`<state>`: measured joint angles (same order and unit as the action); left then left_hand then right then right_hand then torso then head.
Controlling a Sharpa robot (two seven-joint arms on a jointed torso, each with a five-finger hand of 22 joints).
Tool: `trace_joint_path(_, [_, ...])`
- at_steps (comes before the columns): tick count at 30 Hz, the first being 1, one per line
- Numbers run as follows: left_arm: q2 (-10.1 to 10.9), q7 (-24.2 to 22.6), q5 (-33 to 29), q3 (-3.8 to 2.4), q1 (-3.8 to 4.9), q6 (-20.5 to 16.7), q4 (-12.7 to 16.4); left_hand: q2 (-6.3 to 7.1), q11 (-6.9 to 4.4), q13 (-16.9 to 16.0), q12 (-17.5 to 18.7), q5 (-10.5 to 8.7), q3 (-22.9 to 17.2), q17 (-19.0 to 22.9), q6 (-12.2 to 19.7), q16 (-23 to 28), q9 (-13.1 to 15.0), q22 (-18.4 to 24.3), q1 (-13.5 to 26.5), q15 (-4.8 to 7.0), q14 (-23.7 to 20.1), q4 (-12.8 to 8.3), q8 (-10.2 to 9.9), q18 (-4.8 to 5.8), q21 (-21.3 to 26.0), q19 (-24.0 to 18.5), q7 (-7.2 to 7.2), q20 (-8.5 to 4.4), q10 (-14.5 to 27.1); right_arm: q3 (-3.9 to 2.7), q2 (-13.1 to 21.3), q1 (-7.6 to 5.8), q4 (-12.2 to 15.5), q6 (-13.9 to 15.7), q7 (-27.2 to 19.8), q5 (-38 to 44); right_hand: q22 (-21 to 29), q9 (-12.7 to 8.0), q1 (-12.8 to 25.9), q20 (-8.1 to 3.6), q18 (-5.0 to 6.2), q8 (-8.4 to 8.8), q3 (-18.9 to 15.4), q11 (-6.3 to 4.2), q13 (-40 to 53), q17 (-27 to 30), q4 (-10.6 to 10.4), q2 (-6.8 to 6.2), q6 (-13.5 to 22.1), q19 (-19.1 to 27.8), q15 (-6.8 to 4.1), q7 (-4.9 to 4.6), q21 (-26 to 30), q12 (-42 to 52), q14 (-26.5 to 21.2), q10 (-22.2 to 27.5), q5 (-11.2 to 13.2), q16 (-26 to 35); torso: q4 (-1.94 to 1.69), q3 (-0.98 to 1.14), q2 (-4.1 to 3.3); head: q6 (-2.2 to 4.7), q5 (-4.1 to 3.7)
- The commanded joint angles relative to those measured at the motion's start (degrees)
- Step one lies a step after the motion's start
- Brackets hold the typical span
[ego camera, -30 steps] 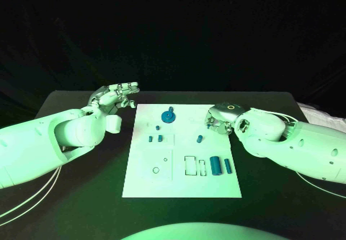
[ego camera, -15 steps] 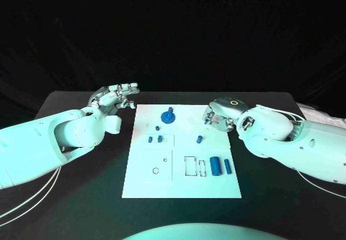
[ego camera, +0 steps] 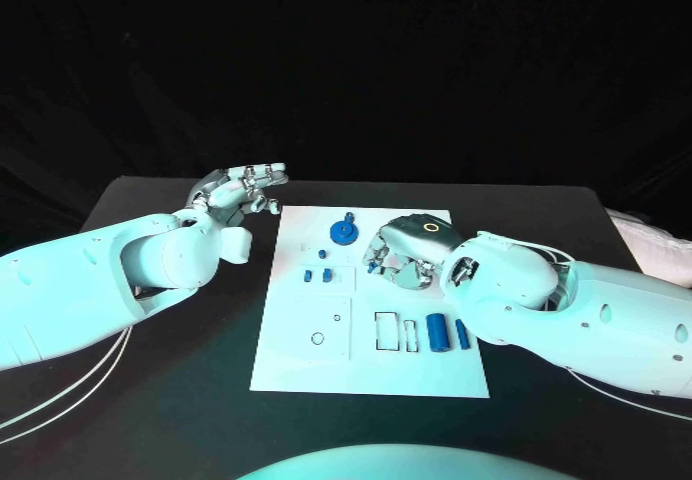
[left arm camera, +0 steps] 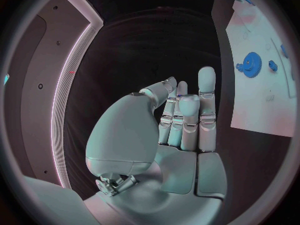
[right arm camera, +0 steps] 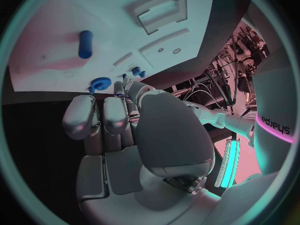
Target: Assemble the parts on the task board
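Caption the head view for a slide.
Right hand reaches over the task board beside the blue gear; left hand waits open.

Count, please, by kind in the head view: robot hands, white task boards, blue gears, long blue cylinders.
Robot hands: 2, the left robot hand and the right robot hand
Task board: 1
Blue gear: 1
Long blue cylinders: 2
Total: 6
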<state>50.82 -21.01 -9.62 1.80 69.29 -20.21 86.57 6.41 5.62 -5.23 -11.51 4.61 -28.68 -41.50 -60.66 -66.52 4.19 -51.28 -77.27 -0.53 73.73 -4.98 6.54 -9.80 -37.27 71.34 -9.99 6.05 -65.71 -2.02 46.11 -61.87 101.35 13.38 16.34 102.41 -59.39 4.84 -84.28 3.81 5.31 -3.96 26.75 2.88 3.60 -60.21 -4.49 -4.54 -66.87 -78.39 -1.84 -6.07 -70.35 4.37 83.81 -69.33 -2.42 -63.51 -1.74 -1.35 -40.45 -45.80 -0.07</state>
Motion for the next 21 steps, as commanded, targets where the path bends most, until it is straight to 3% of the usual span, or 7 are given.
trace_joint_path(1, [-0.16, -0.24, 0.46, -0.04, 0.03, 0.72, 0.17, -0.07, 0.0, -0.07, -0.12, 0.26, 0.09, 0.05, 0.52, 0.13, -0.05, 0.07, -0.64, -0.06, -0.41, -0.36, 0.31, -0.41, 0.35, -0.28, -0.05, 0.13, 0.38, 0.2, -1.38, 1.11, 0.11, -1.43, -0.52, 1.06, -0.05, 0.07, 0.44, 0.21, 0.52, -0.2, 0.41, 0.34, 0.07, -0.14, 0.01, -0.05, -0.11, -0.37, 0.4, -0.52, -0.34, -0.36, 2.23, -0.26, -0.38, -0.41, 0.07, -0.02, -0.04, -0.38, 0.86])
trace_joint_path(8, [-0.18, -0.31, 0.49, -0.04, 0.03, 0.68, 0.36, -0.07, 0.0, -0.07, -0.12, 0.26, 0.09, 0.05, 0.52, 0.13, -0.05, 0.07, -0.64, -0.06, -0.41, -0.36, 0.31, -0.41, 0.35, -0.28, -0.05, 0.13, 0.38, 0.62, -4.19, 3.23, -0.67, -2.53, -0.89, 2.07, -0.48, 0.12, 0.58, 0.27, 0.44, -0.23, 0.61, 0.39, 0.08, -0.5, 0.17, 0.05, -0.23, -0.53, 0.42, -0.6, -0.63, -0.38, 2.28, -0.38, -0.39, -0.77, -0.01, -0.02, -0.01, -1.18, 1.76])
trace_joint_path(21, [-0.2, -0.21, 0.53, -0.04, 0.02, 0.95, 0.45, -0.16, 0.07, -0.07, -0.33, 0.43, 0.12, 0.26, 0.71, 0.14, -0.07, 0.07, -0.91, -0.09, -0.49, -0.6, 0.36, -0.4, 0.35, -0.24, -0.13, 0.13, 0.64, 0.89, -6.74, 5.59, -2.02, -3.01, -1.36, 2.56, -0.56, 0.14, 0.8, 0.34, 0.44, -0.16, 0.81, 0.5, 0.08, -0.6, 0.43, 0.01, -0.2, -0.58, 0.48, -0.73, -0.72, -0.46, 2.31, -0.41, -0.41, -0.94, 0.1, 0.06, -0.07, -1.75, 2.48])
